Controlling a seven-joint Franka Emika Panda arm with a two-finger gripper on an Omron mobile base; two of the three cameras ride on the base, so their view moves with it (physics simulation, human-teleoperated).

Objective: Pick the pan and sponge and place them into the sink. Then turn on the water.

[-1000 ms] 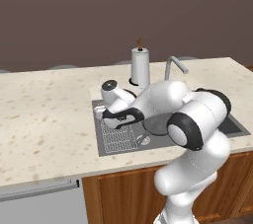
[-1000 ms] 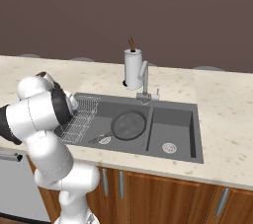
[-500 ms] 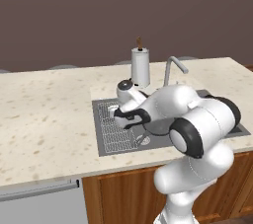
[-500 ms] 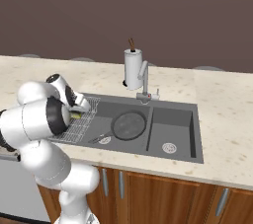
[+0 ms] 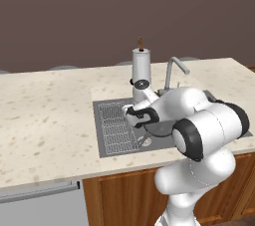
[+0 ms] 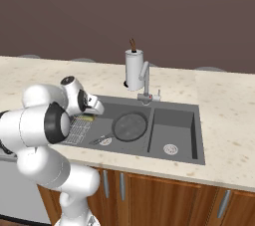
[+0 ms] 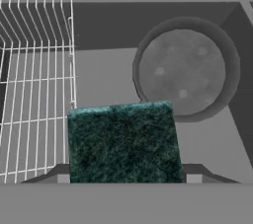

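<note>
Carried further over the sink (image 6: 194,135) since a moment ago, the sponge (image 7: 123,141) is held between half-open jaws; the pan (image 6: 130,126) already lies inside, so dropping seems next.

Dark grey pan (image 7: 183,72) with paler mottled spots. Sponge (image 7: 123,141): speckled dark green top, yellow edge. Dark grey sink (image 6: 172,120), white wire rack (image 7: 34,80). Beige speckled tabletop (image 5: 45,115). White towel roll (image 6: 133,69), grey faucet (image 5: 174,68). Brown wood cabinets (image 6: 164,195).
</note>
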